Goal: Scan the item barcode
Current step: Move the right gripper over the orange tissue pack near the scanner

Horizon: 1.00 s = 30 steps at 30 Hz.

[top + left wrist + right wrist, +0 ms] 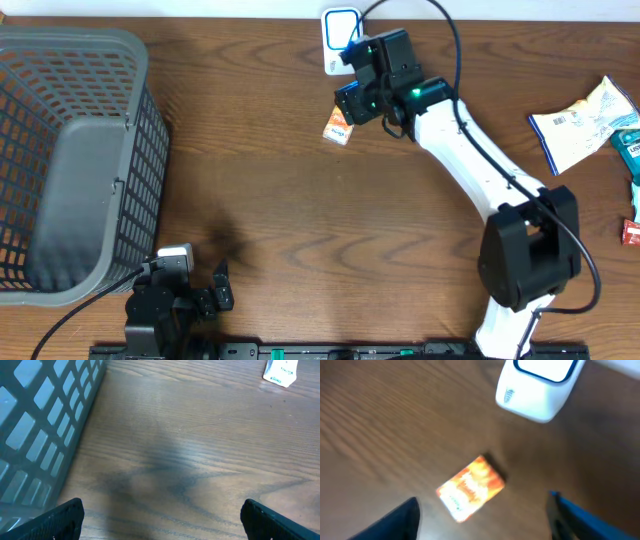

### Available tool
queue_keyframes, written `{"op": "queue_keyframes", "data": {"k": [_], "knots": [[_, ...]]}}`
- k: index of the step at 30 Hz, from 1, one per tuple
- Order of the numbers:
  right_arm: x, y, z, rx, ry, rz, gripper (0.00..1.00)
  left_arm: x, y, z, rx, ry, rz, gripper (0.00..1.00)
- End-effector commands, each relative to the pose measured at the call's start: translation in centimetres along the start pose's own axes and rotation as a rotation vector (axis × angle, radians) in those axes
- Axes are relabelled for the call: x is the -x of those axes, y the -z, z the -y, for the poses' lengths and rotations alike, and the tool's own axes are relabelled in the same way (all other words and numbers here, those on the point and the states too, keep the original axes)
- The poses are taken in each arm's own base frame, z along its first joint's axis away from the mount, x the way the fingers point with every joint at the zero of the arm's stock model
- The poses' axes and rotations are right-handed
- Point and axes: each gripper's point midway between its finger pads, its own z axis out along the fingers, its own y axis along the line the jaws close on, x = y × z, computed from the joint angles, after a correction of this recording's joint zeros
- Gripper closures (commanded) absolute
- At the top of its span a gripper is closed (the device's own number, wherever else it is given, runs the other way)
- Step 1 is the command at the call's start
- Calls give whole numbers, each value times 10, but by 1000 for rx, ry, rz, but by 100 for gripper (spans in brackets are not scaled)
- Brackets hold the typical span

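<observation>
A small orange and white box lies flat on the wooden table, just below and left of the white, blue-outlined scanner. My right gripper hovers over the box. In the right wrist view the box sits on the wood ahead of the open right gripper, apart from both fingers, with the scanner beyond it. My left gripper rests near the front edge beside the basket. It stands wide open over bare wood, with nothing between its fingers.
A grey mesh basket fills the left side, and its wall is close on the left gripper's left. At the far right lie a white crinkled packet, a teal pack and a small red item.
</observation>
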Motion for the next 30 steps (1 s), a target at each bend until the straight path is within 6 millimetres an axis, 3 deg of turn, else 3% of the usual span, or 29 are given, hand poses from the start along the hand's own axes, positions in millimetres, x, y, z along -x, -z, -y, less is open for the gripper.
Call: {"op": "queue_keyframes", "data": {"k": [1,5,9,15,22,27,30], "knots": [[-21,-29,10,10,114,-49,1,-1,-1,-2,9,11,-4,0],[-35,-57,3,133,140,-48,1,-1,-1,-2,9,11,-3,0],[-47,-79,2,227,111,-39,8,-1,-1,-2,9,11,-3,0],[-49,-89,-7,408,71,22,12,-1,-1,-2,9,11,-3,0],[-78,-113,4,422,22,-28,22,-1,-1,-2,9,11,-3,0],[-83,-118,15,397,-9,-40,62,-1,-1,-2,9,11,-3,0],[-80,-118,24,354,-73,-53,78,-1,-1,-2,9,11,-3,0]]}}
